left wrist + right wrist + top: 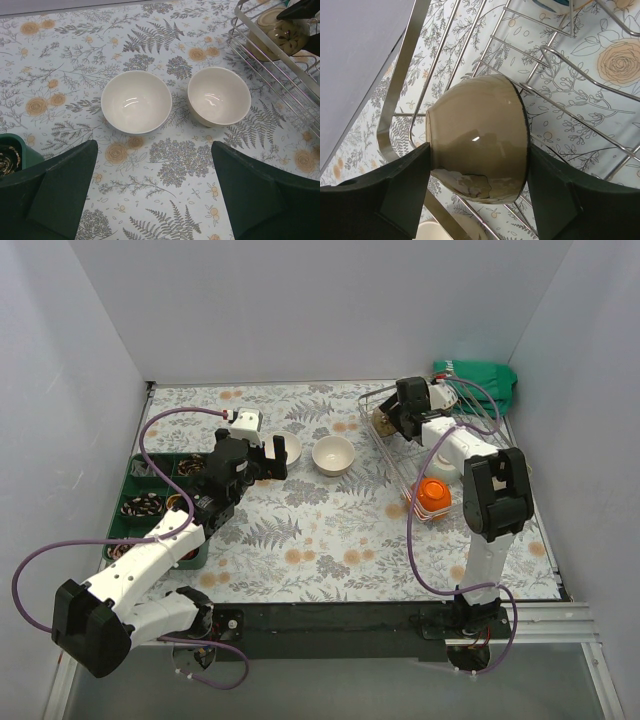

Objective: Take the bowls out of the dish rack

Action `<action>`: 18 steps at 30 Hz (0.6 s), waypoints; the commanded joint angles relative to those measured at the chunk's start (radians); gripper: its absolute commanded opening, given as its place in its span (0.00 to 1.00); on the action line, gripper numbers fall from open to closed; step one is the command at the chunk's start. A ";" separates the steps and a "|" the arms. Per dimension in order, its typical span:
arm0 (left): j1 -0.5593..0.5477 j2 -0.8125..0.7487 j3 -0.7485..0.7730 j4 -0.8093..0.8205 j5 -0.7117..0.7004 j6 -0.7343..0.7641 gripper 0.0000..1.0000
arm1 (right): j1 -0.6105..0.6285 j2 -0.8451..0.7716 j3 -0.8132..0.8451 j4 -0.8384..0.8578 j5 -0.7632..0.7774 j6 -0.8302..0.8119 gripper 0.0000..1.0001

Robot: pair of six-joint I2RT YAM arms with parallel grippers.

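two white bowls (136, 101) (219, 95), one dish rack (272, 52)

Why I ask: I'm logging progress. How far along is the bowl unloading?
Done: two white bowls sit on the table, left tool open above them. In hand: the right tool clamps a tan bowl inside the dish rack. Left: that one, an orange bowl at the rack's near end, at least two pale ones partly hidden.

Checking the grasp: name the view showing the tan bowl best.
Right wrist: the tan bowl fills the frame inside the right gripper. Left wrist shows it small, in a corner; top external mostly hides it.
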 commanded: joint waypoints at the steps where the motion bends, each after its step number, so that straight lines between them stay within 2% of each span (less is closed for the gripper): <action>1: -0.001 -0.019 -0.012 0.014 0.002 0.003 0.98 | -0.007 -0.100 -0.004 0.049 0.009 0.016 0.31; 14: -0.001 -0.009 -0.014 0.014 -0.006 0.007 0.98 | -0.008 -0.166 -0.048 0.132 -0.039 -0.006 0.02; 18: 0.001 -0.011 -0.015 0.014 -0.007 0.009 0.98 | -0.010 -0.197 -0.068 0.167 -0.033 -0.047 0.01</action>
